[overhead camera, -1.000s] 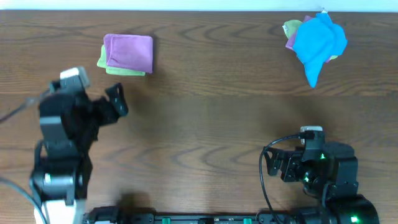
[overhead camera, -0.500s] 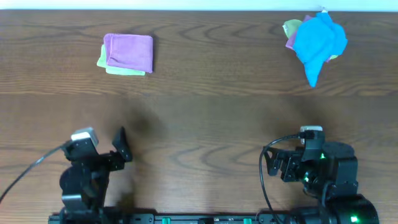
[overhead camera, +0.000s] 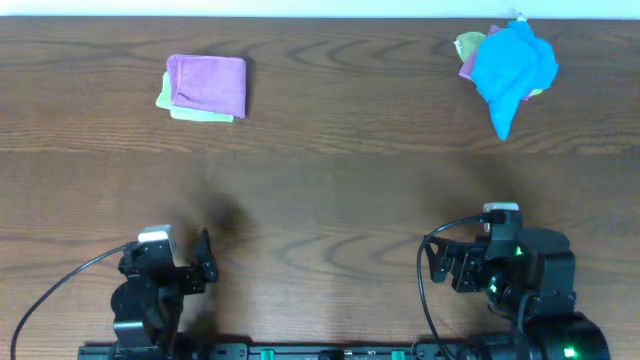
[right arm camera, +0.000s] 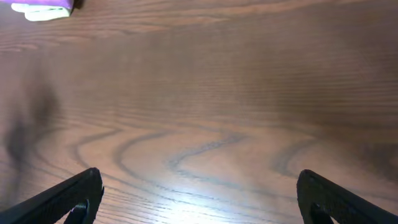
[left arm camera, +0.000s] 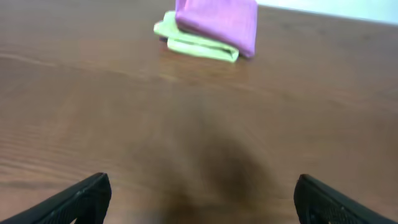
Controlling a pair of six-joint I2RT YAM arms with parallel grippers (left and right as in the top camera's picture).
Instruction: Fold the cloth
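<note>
Lilac cloth [overhead camera: 210,82] is folded into a neat square at the far-left of the table [overhead camera: 330,180]. It lies on top of a folded light green cloth [overhead camera: 190,112], whose edge sticks out on the left and near sides. Both arms sit at the near edge, well apart from that stack: left gripper [overhead camera: 203,262] near-left, right gripper [overhead camera: 438,265] near-right.

Overhead doesn't resolve the finger gap on either one. The wrist views do:
- Left gripper [left arm camera: 202,199]: fingertips in the two lower corners, spread wide, only bare wood between them.
- Right gripper [right arm camera: 199,199]: same, wide apart and holding nothing.

Left wrist view gives the stack side-on and dead ahead: lilac cloth [left arm camera: 217,22] on top, green cloth [left arm camera: 193,45] poking out beneath it toward the camera. Right wrist view catches only a sliver of the stack in its top-left corner, a lilac strip [right arm camera: 43,2] over a pale edge.

Only overhead shows the bright blue cloth [overhead camera: 512,62], crumpled at far-right, with yellow-green and purple bits poking out on its left side.
</note>
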